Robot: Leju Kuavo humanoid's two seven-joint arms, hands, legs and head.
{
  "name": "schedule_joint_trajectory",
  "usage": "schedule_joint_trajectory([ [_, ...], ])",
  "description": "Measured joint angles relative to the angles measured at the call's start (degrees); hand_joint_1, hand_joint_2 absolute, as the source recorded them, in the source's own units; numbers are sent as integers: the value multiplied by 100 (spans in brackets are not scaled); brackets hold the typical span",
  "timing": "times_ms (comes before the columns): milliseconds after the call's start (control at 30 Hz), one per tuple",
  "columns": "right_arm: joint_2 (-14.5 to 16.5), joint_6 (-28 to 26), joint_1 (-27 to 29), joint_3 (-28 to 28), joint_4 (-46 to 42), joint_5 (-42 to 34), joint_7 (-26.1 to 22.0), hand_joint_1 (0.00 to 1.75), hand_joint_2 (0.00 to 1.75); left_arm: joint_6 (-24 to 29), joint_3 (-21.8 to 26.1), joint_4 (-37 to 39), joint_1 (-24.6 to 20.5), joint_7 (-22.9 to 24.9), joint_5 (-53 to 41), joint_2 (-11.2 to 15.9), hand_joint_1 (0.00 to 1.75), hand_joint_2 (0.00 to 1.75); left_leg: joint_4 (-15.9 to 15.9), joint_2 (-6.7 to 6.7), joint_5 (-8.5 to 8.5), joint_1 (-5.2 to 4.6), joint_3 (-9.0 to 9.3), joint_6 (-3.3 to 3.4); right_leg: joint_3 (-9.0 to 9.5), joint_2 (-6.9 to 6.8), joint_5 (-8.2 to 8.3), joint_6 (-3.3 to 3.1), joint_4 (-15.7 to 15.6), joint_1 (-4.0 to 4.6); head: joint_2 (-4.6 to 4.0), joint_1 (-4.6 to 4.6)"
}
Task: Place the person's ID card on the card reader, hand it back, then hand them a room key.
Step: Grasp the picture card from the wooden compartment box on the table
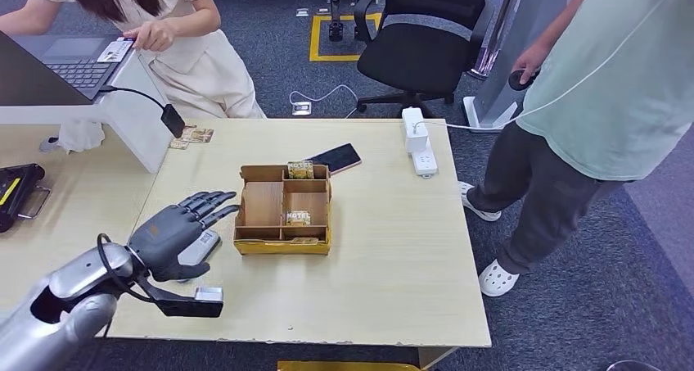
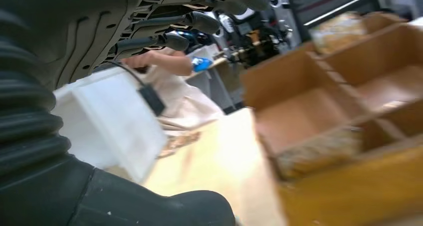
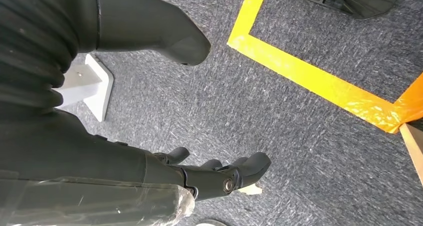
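Pale wooden surface (image 1: 385, 256), blue-grey carpet beyond. Left robot hand (image 1: 176, 232) hovering just beside open brown cardboard divider box (image 1: 282, 244), fingers (image 1: 209, 201) spread and extended toward box wall, nothing held. Small silver-grey card reader (image 1: 200, 248) directly under palm; contact cannot tell. Room key cards printed "HOTEL" (image 1: 299, 218) standing upright in box compartments. ID card (image 1: 114, 52) under person's hand (image 1: 151, 35) on grey laptop (image 1: 74, 60). Right robot hand (image 3: 219, 176) hanging over carpet, fingers extended and open, empty.
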Motion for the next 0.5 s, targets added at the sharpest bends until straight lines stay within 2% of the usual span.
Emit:
schedule_joint_trajectory([
  [300,17,-34,4,-12,0,-92,60,0,175,732,-1012,214,68,711,-1080,-1235,0,175,1,-8,-2,0,-6,2,-1,-6,0,1,-2,-2,0,0],
  [500,20,-39,10,-17,0,-92,61,0,175,854,-1247,279,125,866,-1247,-1648,0,175,0,-8,-1,2,-6,1,-2,-7,0,1,-1,-1,1,-1],
])
